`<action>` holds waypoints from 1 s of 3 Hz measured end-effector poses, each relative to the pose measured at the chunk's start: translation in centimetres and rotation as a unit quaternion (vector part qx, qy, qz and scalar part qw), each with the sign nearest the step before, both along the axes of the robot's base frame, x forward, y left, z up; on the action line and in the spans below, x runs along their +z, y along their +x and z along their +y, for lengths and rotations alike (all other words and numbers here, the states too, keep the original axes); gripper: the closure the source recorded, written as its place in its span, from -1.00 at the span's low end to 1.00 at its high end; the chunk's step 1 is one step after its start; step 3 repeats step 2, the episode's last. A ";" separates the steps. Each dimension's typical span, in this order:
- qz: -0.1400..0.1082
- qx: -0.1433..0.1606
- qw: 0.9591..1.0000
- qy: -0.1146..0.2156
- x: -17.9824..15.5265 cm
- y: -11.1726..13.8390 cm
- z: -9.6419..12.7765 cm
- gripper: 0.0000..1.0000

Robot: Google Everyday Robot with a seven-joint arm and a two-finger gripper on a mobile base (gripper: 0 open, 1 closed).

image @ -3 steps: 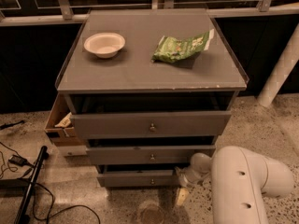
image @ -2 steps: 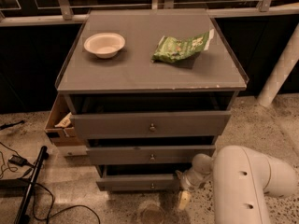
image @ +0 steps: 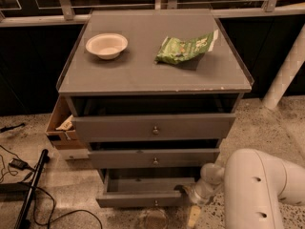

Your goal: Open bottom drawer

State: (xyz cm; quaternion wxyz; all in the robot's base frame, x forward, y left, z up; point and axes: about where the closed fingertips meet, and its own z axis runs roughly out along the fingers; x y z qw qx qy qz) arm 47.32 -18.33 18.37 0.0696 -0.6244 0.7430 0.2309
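No writing can be read on the crinkled green foil snack bag (image: 186,49); its print is only pale blotches. It lies on the smooth matte top of the grey three-drawer cabinet (image: 152,78), well apart from a round white bowl (image: 106,45), which looks empty.

The bottom drawer (image: 136,200), a slim grey front with a small round metal knob (image: 156,203), sits lowest on the cabinet. It stands part-way out, showing a shallow dark interior. The two taller grey drawer fronts (image: 152,127) above also stand slightly proud, with dark gaps over them.

The gripper (image: 191,194), at the end of a smooth white rounded arm (image: 257,190), is at the right end of the bottom drawer's front, apparently touching it. It is open and grips nothing.

A brown cardboard box (image: 59,128) is half hidden behind the cabinet's left side. Black cables (image: 19,166) trail over the speckled stone floor (image: 276,128), cut off at the frame's edge.
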 end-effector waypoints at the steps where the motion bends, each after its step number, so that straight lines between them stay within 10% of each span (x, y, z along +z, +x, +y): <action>1: 0.034 0.008 0.999 0.001 0.6 -3.2 -0.5 -1.00; 3: 0.034 0.008 0.999 0.001 0.6 -3.2 -0.5 -1.00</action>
